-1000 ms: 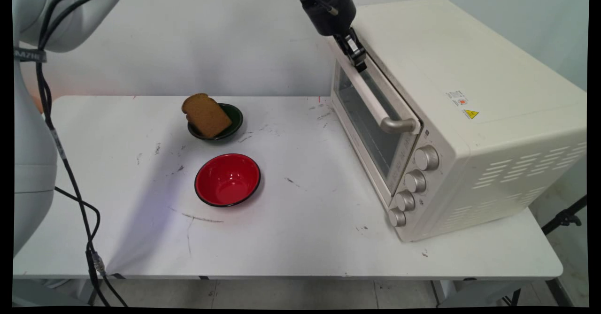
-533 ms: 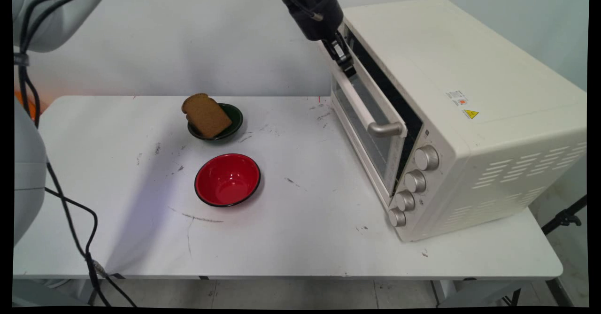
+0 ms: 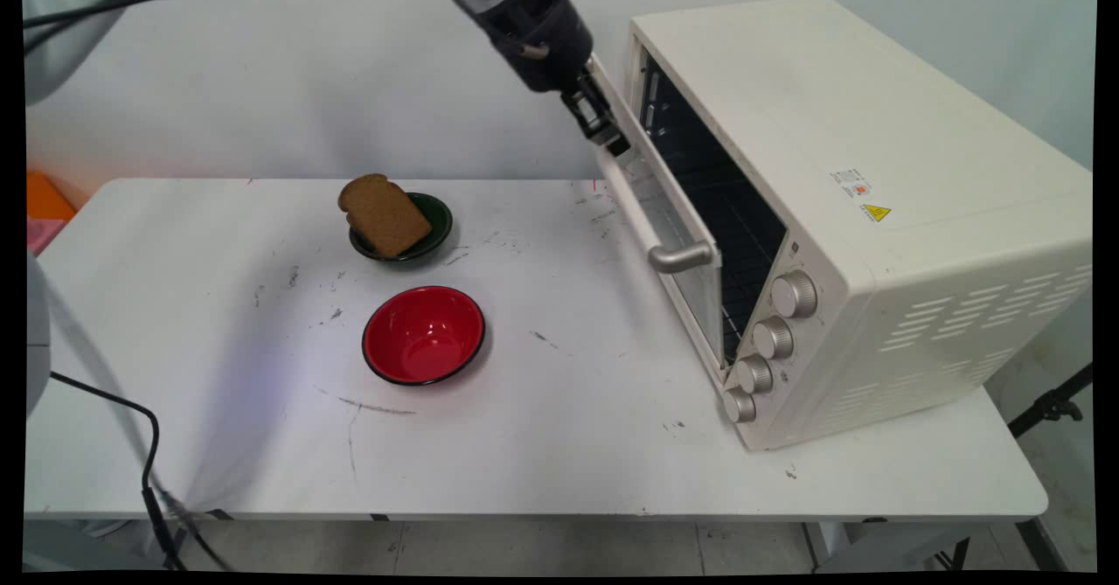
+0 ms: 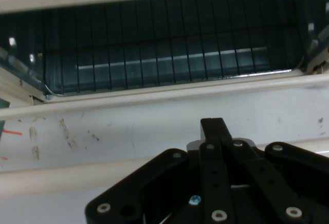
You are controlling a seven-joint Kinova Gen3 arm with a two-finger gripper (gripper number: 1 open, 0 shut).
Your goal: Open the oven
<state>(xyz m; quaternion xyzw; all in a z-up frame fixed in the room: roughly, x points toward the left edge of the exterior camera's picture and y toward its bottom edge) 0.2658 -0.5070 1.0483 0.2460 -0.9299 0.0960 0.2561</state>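
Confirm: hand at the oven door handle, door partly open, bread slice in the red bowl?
Not quite. The main view shows the bread slice in the dark green bowl; the red bowl holds nothing. The hand is at the door handle, with the oven door partly open.

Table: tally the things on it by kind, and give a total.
Bowls: 2, red and green
Bread: 1 slice, leaning in the green bowl
Oven: 1, door partly open
Total: 4
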